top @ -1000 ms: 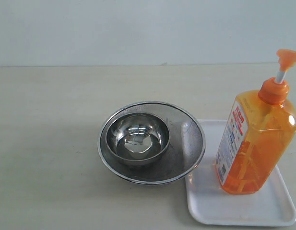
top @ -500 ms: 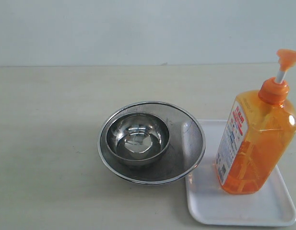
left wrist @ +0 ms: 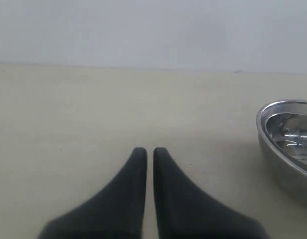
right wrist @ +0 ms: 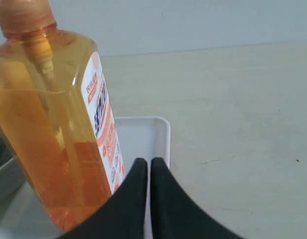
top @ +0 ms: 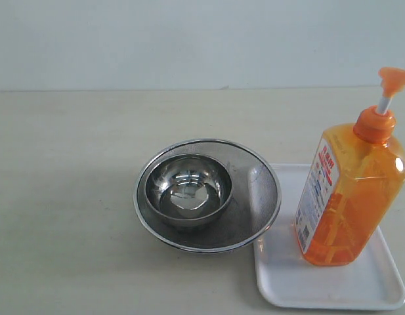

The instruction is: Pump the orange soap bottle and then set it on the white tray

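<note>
The orange soap bottle point(top: 350, 197) stands upright on the white tray point(top: 281, 282) at the right, its pump head up on the white stem. Neither gripper shows in the exterior view. In the right wrist view the bottle point(right wrist: 53, 129) fills one side, standing on the tray point(right wrist: 148, 132); my right gripper point(right wrist: 148, 162) is shut and empty, just beside the bottle over the tray's rim. My left gripper point(left wrist: 149, 151) is shut with nothing in it, over bare table, well apart from the bottle.
A round steel strainer point(top: 258, 193) with a steel bowl point(top: 188, 190) inside it sits mid-table, its rim overlapping the tray's left edge. The left wrist view catches that strainer's rim point(left wrist: 285, 144). Beige tabletop stretches left and behind, ending at a pale wall.
</note>
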Motion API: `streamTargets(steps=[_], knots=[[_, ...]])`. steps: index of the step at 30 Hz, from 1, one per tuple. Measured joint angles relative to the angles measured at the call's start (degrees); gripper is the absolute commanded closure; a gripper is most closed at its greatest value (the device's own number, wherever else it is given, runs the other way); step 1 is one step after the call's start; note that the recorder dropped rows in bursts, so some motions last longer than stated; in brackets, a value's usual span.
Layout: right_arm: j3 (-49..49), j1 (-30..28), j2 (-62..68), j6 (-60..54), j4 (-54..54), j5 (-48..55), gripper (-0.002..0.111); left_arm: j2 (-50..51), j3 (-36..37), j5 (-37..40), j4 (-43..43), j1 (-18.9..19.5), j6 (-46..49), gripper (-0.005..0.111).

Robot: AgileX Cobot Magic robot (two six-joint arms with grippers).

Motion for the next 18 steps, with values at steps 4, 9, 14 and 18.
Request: streamTargets(steps=[4,9,14,18], knots=[[0.00,0.00,0.00,0.00,0.00,0.00,0.108,0.00,0.00,0.08,0.00,0.00,0.00,0.102],[0.00,0.00,0.00,0.00,0.00,0.00,0.108,0.00,0.00,0.08,0.00,0.62,0.00,0.102],[0.00,0.00,0.00,0.00,0.03,0.00,0.108,0.00,0.00,0.08,0.00,1.79,0.00,0.102],[0.00,0.00,0.00,0.00,0.03,0.00,0.108,0.00,0.00,0.08,0.00,1.95,0.00,0.102]])
